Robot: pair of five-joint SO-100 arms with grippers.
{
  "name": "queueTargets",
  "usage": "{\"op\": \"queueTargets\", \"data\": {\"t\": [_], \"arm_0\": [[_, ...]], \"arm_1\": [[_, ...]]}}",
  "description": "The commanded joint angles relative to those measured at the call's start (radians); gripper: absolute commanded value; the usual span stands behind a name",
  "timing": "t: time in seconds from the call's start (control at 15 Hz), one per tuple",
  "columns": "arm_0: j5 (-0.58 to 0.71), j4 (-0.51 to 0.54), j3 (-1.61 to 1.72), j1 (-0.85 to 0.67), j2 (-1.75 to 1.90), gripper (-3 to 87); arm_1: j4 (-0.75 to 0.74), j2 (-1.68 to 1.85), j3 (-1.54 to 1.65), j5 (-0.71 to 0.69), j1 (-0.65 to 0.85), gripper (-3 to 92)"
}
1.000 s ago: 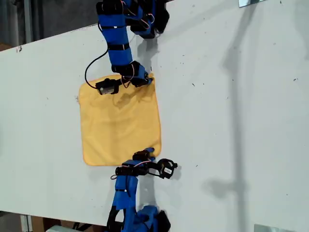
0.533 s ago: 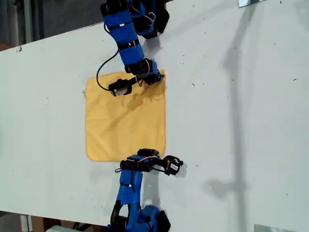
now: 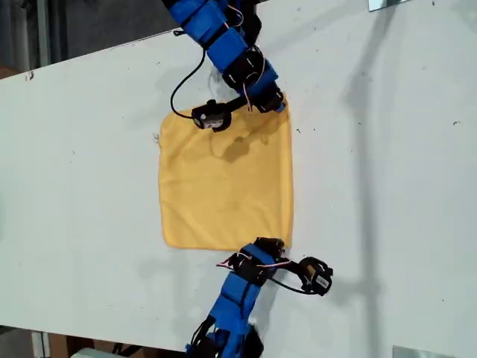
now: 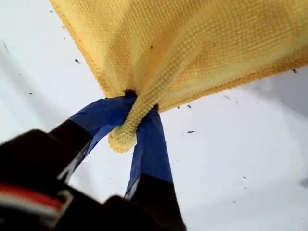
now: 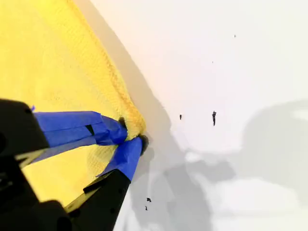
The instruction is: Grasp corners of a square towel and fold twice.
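1. The square towel (image 3: 227,179) is yellow-orange and lies spread flat on the white table (image 3: 387,186), just left of centre in the exterior view.
2. My first hand (image 4: 139,103) has its blue-taped jaws closed tight on a towel corner (image 4: 124,134). The corner is bunched into a roll that sticks out past the jaws.
3. In the first wrist view the rest of the towel (image 4: 192,43) fans away from the pinch. Both hemmed edges are visible, with bare table around them.
4. My second hand (image 5: 132,132) also has its blue-taped jaws pinched together on the towel (image 5: 43,62), at the hem where the cloth ends. The tips look close to the table; I cannot tell whether they touch it.
5. In the exterior view the upper arm (image 3: 223,37) comes in from the top of the frame, and its tip sits on the towel's upper right corner (image 3: 283,113).
6. The lower arm (image 3: 238,294) comes in from the bottom of the frame, and its tip is at the towel's lower right corner (image 3: 283,240).
7. Both wrist views show much the same grip on a corner, so I cannot tell which exterior arm is first and which is second.
8. The two left corners of the towel in the exterior view lie free on the table.
9. There is slight rippling in the cloth near the upper grip. The rest looks flat, with no fold in it.
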Motion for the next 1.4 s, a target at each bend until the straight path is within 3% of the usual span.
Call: {"op": "queueTargets", "data": {"t": [0.0,0.13,0.33,0.6,0.73,0.93,1.2,1.33], "arm_0": [[-0.008,0.097,-0.13,0.041,0.009,-0.1],[0.04,0.307,-0.284,-0.054,0.025,-0.1],[0.359,0.328,-0.325,-0.331,0.103,-0.1],[0.747,0.362,-0.482,-0.744,0.186,-0.1],[0.891,0.345,-0.541,-0.974,0.198,-0.1],[1.019,0.232,-0.529,-1.241,0.141,-0.1],[1.118,0.052,-0.655,-1.451,-0.12,-0.1],[1.132,0.006,-0.667,-1.516,-0.27,-0.1]], "arm_1": [[0.117,-0.04,-0.17,0.029,-0.057,-0.1],[0.255,-0.011,-0.276,-0.057,0.04,-0.1],[0.298,0.137,-0.261,-0.351,0.39,-0.1],[0.268,0.341,-0.285,-0.802,1.029,-0.1],[0.259,0.279,-0.411,-0.927,1.255,-0.1],[0.081,0.109,-0.469,-1.02,1.486,-0.1],[-0.137,-0.321,-0.673,-1.068,1.609,-0.1],[-0.149,-0.586,-0.81,-1.065,1.66,-0.1]]}}
